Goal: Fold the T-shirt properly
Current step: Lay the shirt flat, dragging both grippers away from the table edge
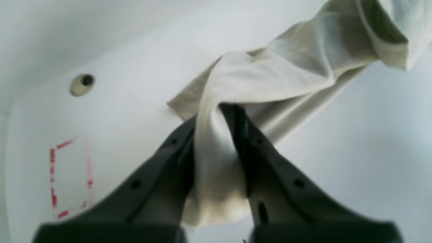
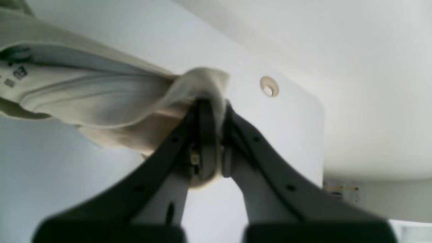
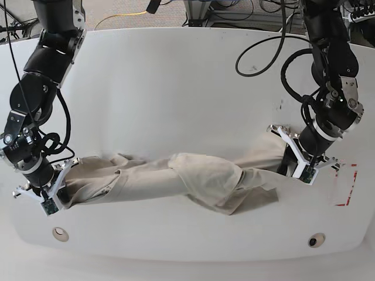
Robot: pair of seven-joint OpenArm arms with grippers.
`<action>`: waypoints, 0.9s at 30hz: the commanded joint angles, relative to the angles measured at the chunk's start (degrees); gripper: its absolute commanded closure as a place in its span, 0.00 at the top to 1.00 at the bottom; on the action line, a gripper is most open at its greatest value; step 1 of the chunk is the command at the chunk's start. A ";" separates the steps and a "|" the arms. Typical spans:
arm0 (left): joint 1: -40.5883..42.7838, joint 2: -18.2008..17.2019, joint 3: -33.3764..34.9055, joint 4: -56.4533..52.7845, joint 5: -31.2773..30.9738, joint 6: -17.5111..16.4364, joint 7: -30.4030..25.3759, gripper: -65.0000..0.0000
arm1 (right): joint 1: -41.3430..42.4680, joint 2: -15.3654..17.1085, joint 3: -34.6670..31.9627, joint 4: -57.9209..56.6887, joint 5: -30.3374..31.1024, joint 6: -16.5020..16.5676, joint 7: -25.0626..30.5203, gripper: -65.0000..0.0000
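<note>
**Two grippers pinch one stretched shirt**

Two arms hold the T-shirt between them, strung out in a long, wrinkled, twisted band across the near half of the white table. In the base view the beige cloth runs from the left side of the picture to the right, bunched thicker around the middle, where a fold hangs over towards the near edge.

The left gripper, on the base view's right, has its jaws drawn almost together on a gathered fold of the shirt; its wrist camera shows cloth squeezed between the dark fingers and spilling out below them. The right gripper, on the base view's left, is likewise clamped nearly closed, with a knot of fabric wrapped over its fingertips.

Only the base view gives the whole span of the garment and both arms at once. The right wrist view best shows the small printed label inside the cloth at the picture's left edge. The left wrist view shows the dashed red rectangle marked on the table, which the base view places just beside the left gripper. Each wrist view also catches a round hole in the tabletop near its own corner.
</note>
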 commanded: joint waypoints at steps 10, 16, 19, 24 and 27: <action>13.94 -1.17 -0.98 1.43 2.38 -1.39 -0.14 0.00 | -12.03 -2.13 10.16 1.10 -2.34 -1.34 0.48 0.00; 20.18 -1.17 -0.98 1.43 2.56 -2.97 -0.14 0.00 | -18.89 -4.68 13.50 3.83 -2.34 -1.34 0.48 0.00; 22.82 -1.26 -0.98 1.43 2.74 -2.97 -0.14 0.00 | -21.79 -6.70 14.21 5.85 -2.34 -1.34 0.48 0.00; 26.60 -1.61 -1.07 1.34 2.74 -2.97 -0.14 0.00 | -25.65 -8.90 14.47 6.73 -2.43 -1.34 0.48 0.00; 28.89 -2.23 -1.16 1.34 2.82 -2.97 -0.14 0.10 | -27.50 -9.60 14.47 6.73 -2.43 -1.34 0.48 0.00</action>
